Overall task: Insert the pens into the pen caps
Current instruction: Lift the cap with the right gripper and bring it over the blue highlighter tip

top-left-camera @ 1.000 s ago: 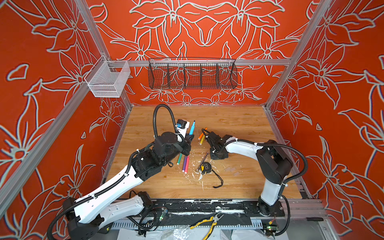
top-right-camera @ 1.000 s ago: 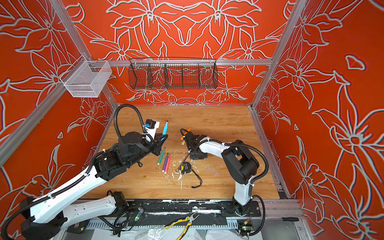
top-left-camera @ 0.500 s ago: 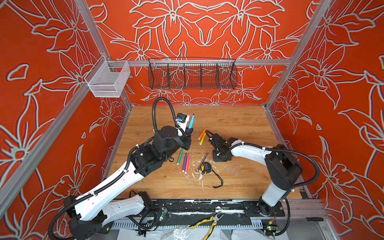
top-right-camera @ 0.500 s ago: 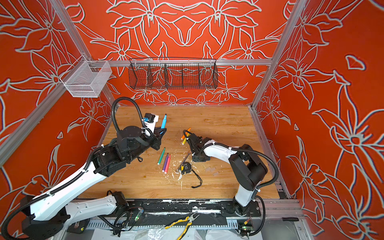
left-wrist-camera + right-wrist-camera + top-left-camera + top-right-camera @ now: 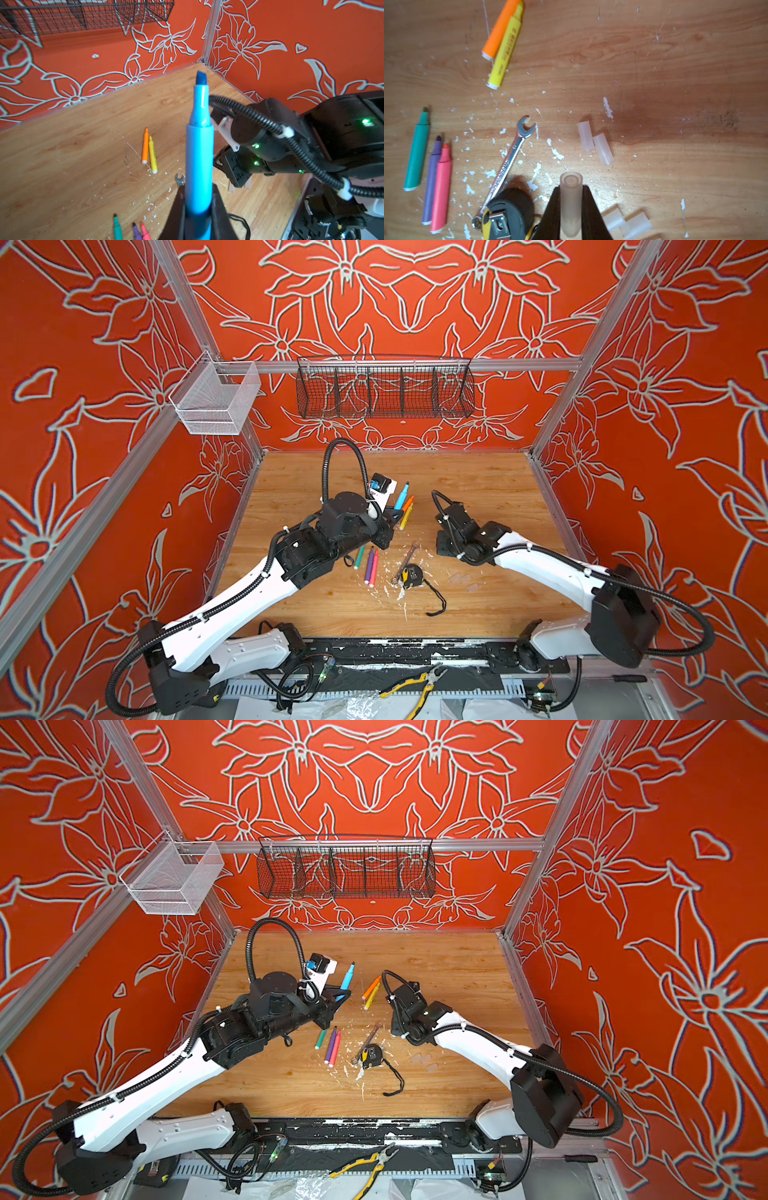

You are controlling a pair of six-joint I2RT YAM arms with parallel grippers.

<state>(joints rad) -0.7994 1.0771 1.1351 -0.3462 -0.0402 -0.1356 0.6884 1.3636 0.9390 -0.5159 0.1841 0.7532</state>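
My left gripper [image 5: 197, 192] is shut on the blue pen [image 5: 199, 145], which points up and away, tip bare; in both top views it stands above the table [image 5: 401, 496] [image 5: 347, 977]. My right gripper [image 5: 571, 192] is shut on a clear pen cap [image 5: 571, 203], open end outward, just above the wood. The orange pen [image 5: 500, 31] and yellow pen [image 5: 505, 54] lie side by side. Green [image 5: 417, 151], purple [image 5: 432, 180] and pink [image 5: 441, 191] pens lie together. Loose pen caps [image 5: 585, 136] [image 5: 603, 148] [image 5: 637, 225] rest near the right gripper.
A grey wrench [image 5: 508, 164] and a black-and-yellow tape measure [image 5: 508, 214] with its cord lie between the pens and the caps, among white flecks. A black wire basket [image 5: 384, 387] and a mesh bin [image 5: 214, 400] hang on the walls. Pliers [image 5: 415, 686] lie at the front.
My right arm has raised its gripper. My left gripper has carried the blue pen slightly to the right.
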